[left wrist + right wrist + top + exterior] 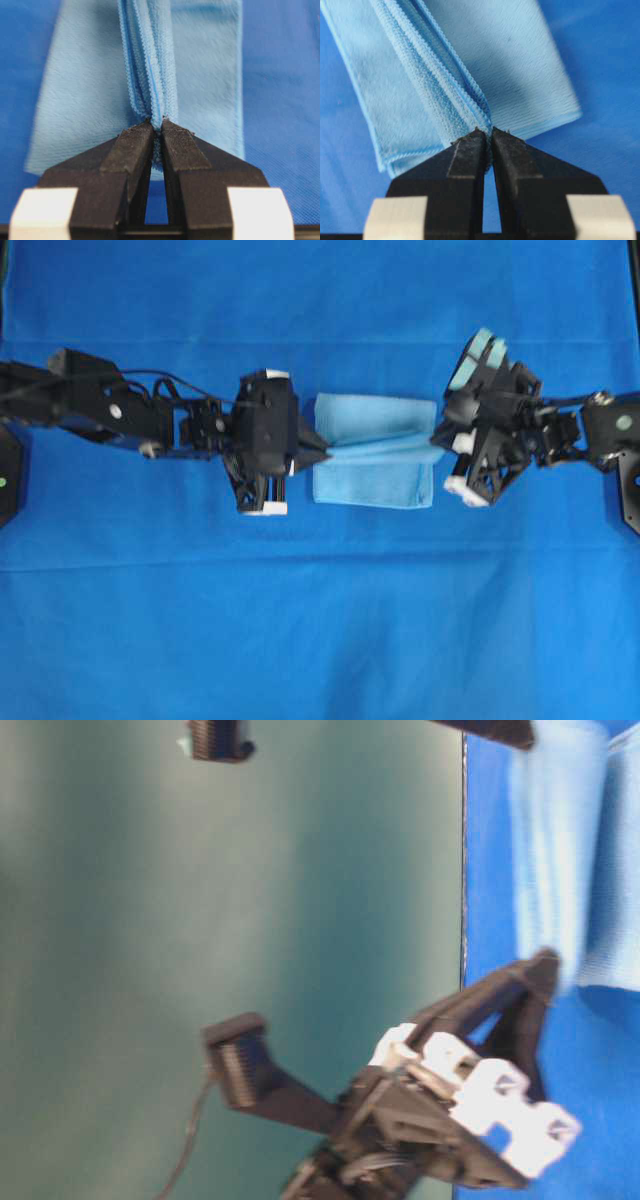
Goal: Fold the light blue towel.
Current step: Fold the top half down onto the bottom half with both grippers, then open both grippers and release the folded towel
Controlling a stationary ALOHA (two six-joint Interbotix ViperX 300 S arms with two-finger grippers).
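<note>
The light blue towel (pixel 375 465) lies in the middle of the bench (pixel 320 640), between the two arms, its middle gathered into a raised ridge that runs from one tool to the other while the flaps on either side of the ridge rest on the blue covering. The left tool (pixel 157 131) is clenched on the bunched layers at its end of the ridge, and the right tool (pixel 488 135) is clenched on the opposite end in the same way; both wrist views show the hemmed edges pinched between the black fingertips. The cloth looks light, soft and limp, so it should drape and sag wherever it is not held, and its fine pile is likely to grip the tips rather than slide out. The stacked hems at the two ends seem the sound places to hold, since several layers are caught there at once. Around it there is only the darker blue covering, with nothing else on it near the towel; the one thing in the way, I judge, is each arm itself, which stands close to the towel's ends
</note>
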